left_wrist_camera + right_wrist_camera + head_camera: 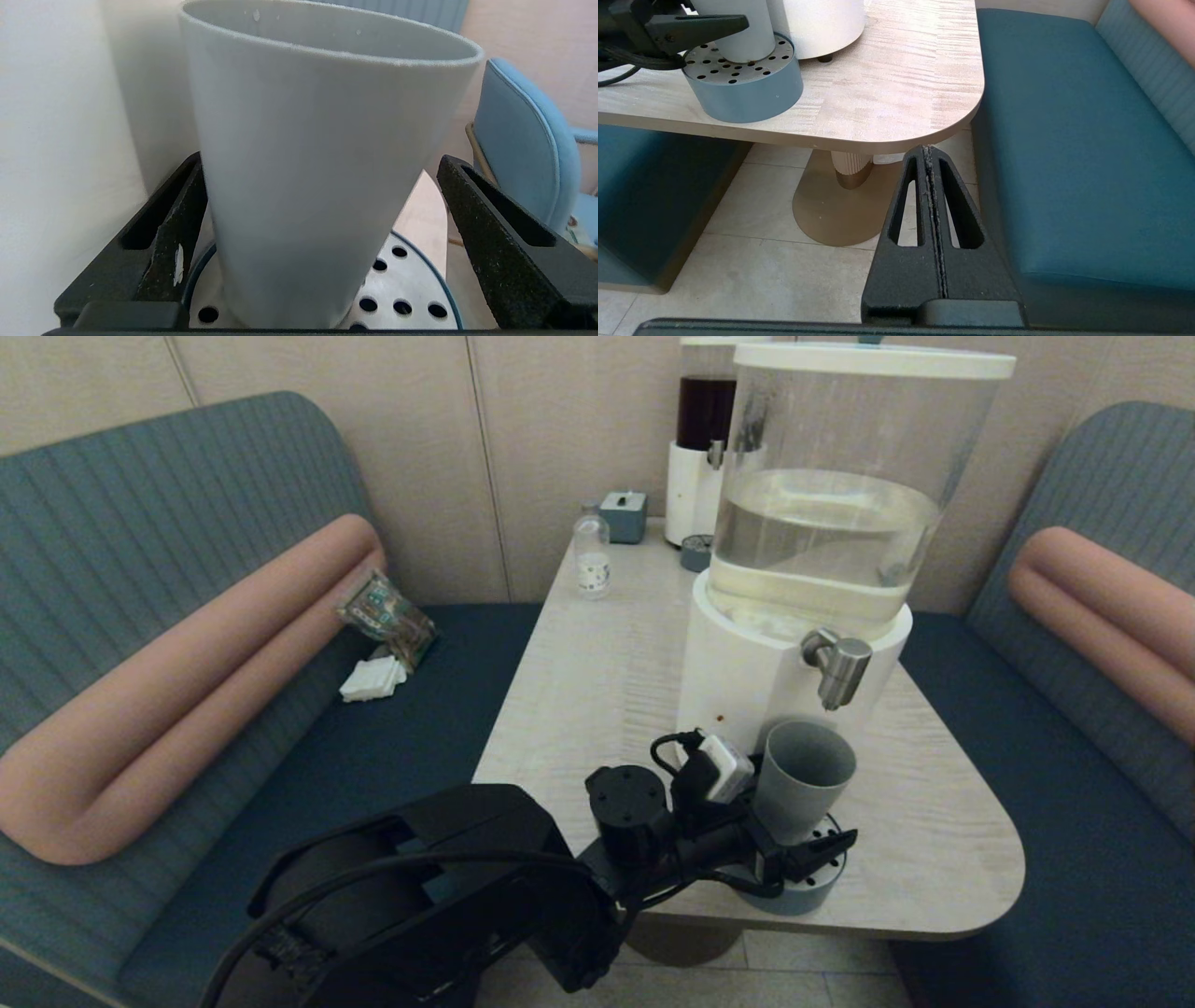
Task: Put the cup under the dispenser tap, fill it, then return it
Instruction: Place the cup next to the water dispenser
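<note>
Head cam looks down from high up at the table (597,691), w/ the drip tray (810,893) at its near edge. Left wrist cam sits very close above the drip tray (406,284), facing the cup (317,163). Right wrist cam is off the table (887,98) edge, looking down past it at the floor, w/ the drip tray (745,95) at upper left. All 3 share the tray

Head view dim; wrist views brighter, sharp
</note>
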Robot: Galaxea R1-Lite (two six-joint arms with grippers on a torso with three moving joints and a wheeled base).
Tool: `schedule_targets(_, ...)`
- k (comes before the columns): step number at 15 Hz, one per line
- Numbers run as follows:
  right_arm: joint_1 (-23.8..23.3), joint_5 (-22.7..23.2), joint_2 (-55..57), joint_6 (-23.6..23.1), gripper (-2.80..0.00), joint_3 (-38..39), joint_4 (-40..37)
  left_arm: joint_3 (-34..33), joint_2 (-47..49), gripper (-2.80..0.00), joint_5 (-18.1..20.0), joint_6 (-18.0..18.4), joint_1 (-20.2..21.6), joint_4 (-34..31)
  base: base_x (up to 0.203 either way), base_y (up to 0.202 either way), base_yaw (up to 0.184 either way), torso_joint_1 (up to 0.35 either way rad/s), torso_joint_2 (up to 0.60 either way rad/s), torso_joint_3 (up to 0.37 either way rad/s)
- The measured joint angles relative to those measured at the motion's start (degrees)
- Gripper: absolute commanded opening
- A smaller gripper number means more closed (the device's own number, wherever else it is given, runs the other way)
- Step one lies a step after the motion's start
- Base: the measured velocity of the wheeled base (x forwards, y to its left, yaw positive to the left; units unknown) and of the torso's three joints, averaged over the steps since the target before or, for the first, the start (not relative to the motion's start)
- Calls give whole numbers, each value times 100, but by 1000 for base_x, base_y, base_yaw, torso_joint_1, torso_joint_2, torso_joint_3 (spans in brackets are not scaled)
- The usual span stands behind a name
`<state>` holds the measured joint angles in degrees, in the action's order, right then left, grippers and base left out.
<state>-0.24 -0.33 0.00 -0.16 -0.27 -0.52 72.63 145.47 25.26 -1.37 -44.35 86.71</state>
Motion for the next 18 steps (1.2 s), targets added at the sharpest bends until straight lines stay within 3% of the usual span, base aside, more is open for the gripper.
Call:
schedule_targets(1,-3,-2,0,2,-280,0,0,29,28,-280,-21,-30,0,11,0,0,0,0,0,0)
schedule_targets(13,0,-2,0,2,-280,0,0,-2,40,-280,-93,-105,-51,36,0,0,0,0,0,0)
schedule_targets(18,2,0,0,2,-280,0,0,-649,-435,-280,-253,-147,-44,44,0,0,0,0,0,0)
